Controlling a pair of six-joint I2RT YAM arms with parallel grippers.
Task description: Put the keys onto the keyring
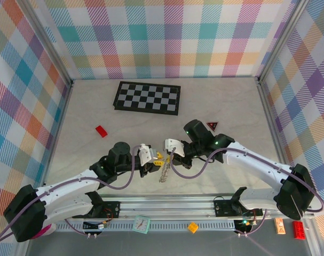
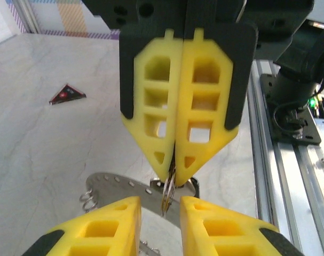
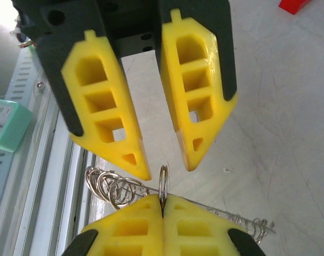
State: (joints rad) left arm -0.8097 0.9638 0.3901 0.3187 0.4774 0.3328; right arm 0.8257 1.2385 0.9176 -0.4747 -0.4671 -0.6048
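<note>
Keyring (image 1: pixel 164 174): lower centre of the top view, hanging off the table (image 1: pixel 97 106) between the two arm tips. Its long axis runs nearly top to bottom of the frame, the lower end leaning slightly left.

Right wrist view: the ring (image 3: pixel 226 215) is edge-on, a thin line slanting from left of centre down to lower right, with wire loops (image 3: pixel 112 186) bunched at its left end.

Right gripper (image 3: pixel 163 207): fingers pressed together, pinching one upright wire loop of the keyring.

Left gripper (image 2: pixel 160 202): fingers narrowly parted on either side of that loop, holding nothing. Contact with the loop cannot be determined.
</note>
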